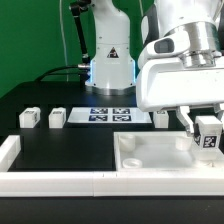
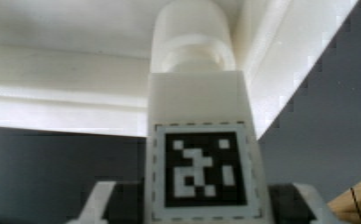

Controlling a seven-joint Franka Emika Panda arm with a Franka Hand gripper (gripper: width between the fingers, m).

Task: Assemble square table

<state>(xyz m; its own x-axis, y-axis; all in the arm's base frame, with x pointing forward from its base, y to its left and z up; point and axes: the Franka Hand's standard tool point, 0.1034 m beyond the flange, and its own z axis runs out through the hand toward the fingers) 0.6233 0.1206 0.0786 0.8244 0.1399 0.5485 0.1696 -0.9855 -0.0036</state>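
The big white table top (image 1: 150,160) lies just under the hand. The gripper (image 1: 204,124) has its fingers squeezed around one leg block (image 2: 202,120), which stands in the top's near corner. I think this step is fitting that leg. Next the gripper must open and let go of it. Three spare leg blocks (image 1: 58,117) wait off to the hand's side.

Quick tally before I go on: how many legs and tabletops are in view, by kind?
Legs: 4 (loose legs; held leg in the claw)
Tabletop: 1
Total: 5
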